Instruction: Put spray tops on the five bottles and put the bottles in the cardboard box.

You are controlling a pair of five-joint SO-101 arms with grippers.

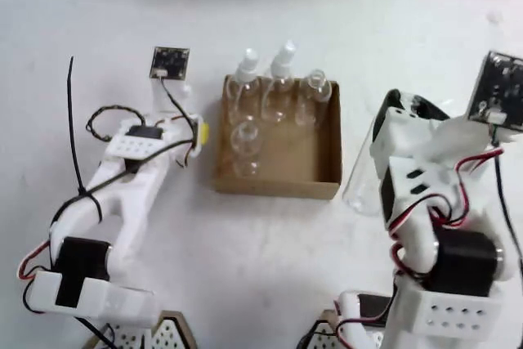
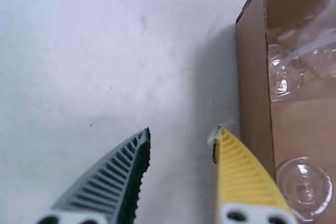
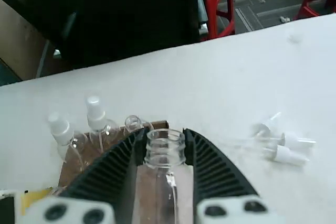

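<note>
Table (image 1: pixel 270 234): one white table, with everything below resting on it.
Arms: two white arms, one on each side of the box.
Cardboard box (image 1: pixel 278 185): one, shallow and open-topped, in the middle of the table.
Left gripper (image 2: pixel 183 129): fingers spread apart with nothing between them. It is low over the table, just outside the box wall, and the yellow finger (image 2: pixel 239 174) is nearest the cardboard.
Right gripper (image 3: pixel 164 135): clamped around the neck of the held bottle (image 3: pixel 165 148), which is clear and has no top.
Bottles: five, all clear. Four stand in the box, and the fifth is the held bottle.
Capped bottles: two, (image 1: pixel 243 87) and (image 1: pixel 280 79), by the far wall.
Open bottles: two, (image 1: pixel 313 97) in that far row and (image 1: pixel 245 145) nearer the front.
Loose spray tops (image 3: pixel 286 148): what look like three white tops lying together on the table, away from the box.
</note>
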